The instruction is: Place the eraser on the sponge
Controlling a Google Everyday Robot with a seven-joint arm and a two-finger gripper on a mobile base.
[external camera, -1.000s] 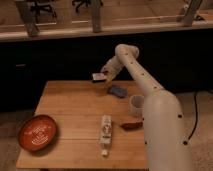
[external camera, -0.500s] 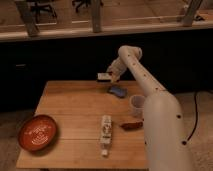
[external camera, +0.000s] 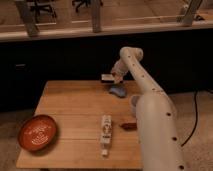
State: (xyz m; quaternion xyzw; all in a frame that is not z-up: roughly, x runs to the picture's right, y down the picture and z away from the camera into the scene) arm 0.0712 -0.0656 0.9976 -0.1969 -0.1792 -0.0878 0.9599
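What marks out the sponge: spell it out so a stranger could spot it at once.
Start at the wooden table and go to its far edge, right of centre. There, just below the tool holding the eraser, lies the sponge. It is the only blue thing, a rounded lump, unlike the white bar and red bowl nearer the front.

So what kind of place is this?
Likely an office or lab: black rolling chairs at the back, a light wooden table, and the gripper holding a small white eraser near a blue sponge.
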